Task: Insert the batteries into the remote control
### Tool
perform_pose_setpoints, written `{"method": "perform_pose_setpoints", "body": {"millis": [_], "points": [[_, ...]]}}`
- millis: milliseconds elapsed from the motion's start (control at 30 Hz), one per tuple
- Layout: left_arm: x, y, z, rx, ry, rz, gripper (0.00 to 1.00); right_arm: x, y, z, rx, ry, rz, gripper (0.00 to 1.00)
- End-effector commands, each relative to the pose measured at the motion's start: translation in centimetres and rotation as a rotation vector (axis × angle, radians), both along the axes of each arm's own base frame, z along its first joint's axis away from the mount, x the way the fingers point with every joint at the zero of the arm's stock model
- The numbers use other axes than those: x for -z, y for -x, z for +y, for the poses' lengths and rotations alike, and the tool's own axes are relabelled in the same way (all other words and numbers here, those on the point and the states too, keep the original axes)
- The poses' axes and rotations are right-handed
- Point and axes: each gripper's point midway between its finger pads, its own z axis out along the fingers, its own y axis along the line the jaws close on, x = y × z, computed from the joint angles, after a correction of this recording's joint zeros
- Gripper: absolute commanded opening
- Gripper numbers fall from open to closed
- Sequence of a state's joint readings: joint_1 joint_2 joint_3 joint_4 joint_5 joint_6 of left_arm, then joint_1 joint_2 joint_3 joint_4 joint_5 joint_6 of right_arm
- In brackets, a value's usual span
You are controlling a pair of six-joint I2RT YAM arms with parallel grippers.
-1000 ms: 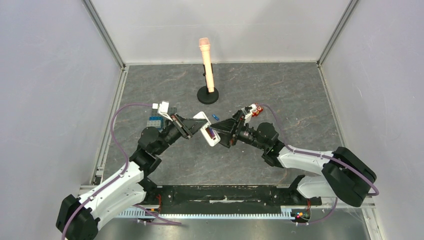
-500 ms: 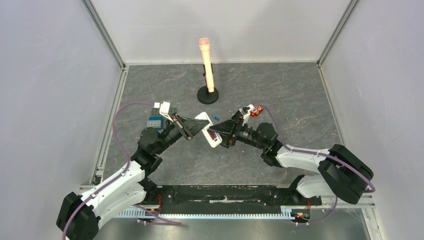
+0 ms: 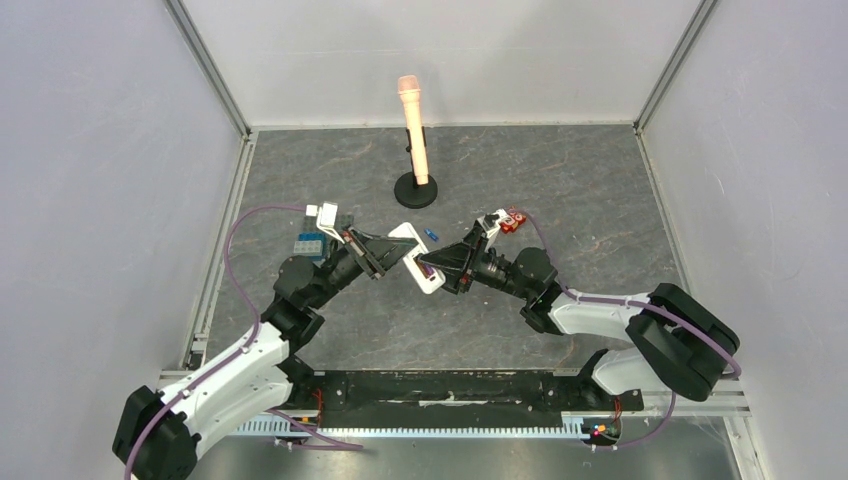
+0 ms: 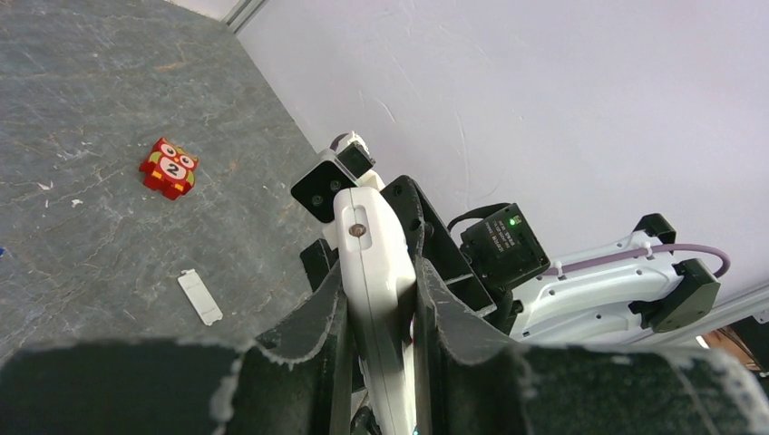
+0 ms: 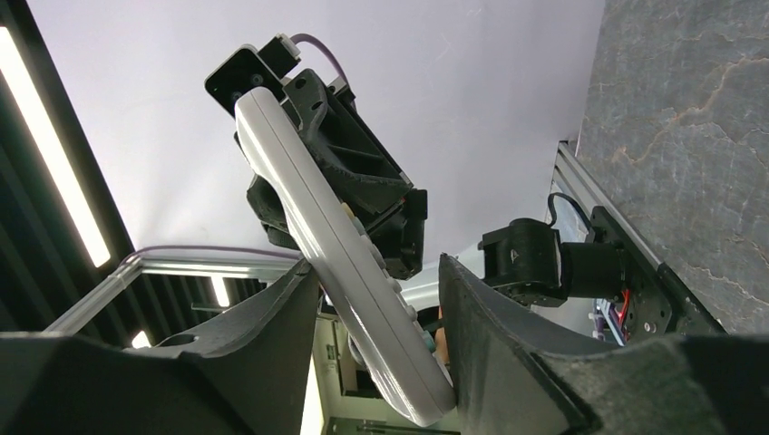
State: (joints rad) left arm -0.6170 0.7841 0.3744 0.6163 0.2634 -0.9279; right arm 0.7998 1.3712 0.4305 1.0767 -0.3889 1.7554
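Note:
The white remote control (image 3: 406, 238) is held off the table between both arms. My left gripper (image 3: 398, 250) is shut on its far half; in the left wrist view its fingers (image 4: 331, 304) press both sides of the remote control (image 4: 367, 227). My right gripper (image 3: 432, 268) has closed in round the near end. In the right wrist view the remote control (image 5: 308, 195) lies slanted between the jaws of the right gripper (image 5: 379, 267), touching one fingertip with its back and the other finger with its end. One blue battery (image 3: 431, 234) lies on the table just beyond.
A small white cover (image 4: 199, 296) lies on the table. A red block (image 3: 515, 220) sits right of the grippers. A grey studded plate with a blue brick (image 3: 310, 243) is at the left. A peach post on a black base (image 3: 415, 140) stands at the back.
My right gripper has crept toward the left one and its jaws have narrowed round the remote's near end. The left gripper and the remote have stayed put.

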Motion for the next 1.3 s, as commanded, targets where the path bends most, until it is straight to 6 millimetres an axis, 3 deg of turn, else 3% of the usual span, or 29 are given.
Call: {"method": "perform_pose_setpoints", "body": {"millis": [0, 100, 267, 400, 500, 600, 733, 967, 1133, 1267], "points": [[-0.7, -0.1, 0.2, -0.015, -0.002, -0.005, 0.02, -1.8, 0.5, -0.3, -0.018, -0.069, -0.034, 0.48], [-0.7, -0.4, 0.5, -0.039, -0.009, 0.011, 0.02, -1.7, 0.5, -0.3, -0.017, -0.06, -0.044, 0.5], [0.2, -1.0, 1.3, -0.098, -0.048, 0.024, 0.02, -2.2, 0.5, -0.7, -0.005, -0.055, -0.085, 0.78], [0.9, -1.4, 1.7, -0.133, -0.072, 0.031, 0.02, -2.4, 0.3, -0.9, 0.011, -0.023, -0.14, 0.86], [1.2, -1.8, 2.2, -0.17, -0.084, 0.042, 0.02, -1.1, 0.0, -0.9, 0.026, 0.049, -0.154, 0.88], [1.2, -2.4, 3.5, -0.25, -0.098, 0.052, 0.02, 1.8, -0.8, -1.3, 0.062, 0.185, -0.169, 0.89], [1.6, -3.1, 6.1, -0.387, -0.155, 0.069, 0.02, 6.4, -3.5, -3.0, 0.189, 0.47, -0.252, 0.88], [2.2, -3.1, 8.8, -0.504, -0.24, 0.052, 0.02, 8.8, -10.2, -5.3, 0.359, 0.924, -0.615, 0.82], [2.3, -2.8, 9.5, -0.524, -0.256, 0.049, 0.02, 12.2, -14.1, -5.5, 0.302, 1.216, -0.86, 0.76], [2.4, -2.7, 8.8, -0.487, -0.271, 0.043, 0.02, 14.5, -15.5, -4.5, 0.242, 1.279, -0.98, 0.74]]}}
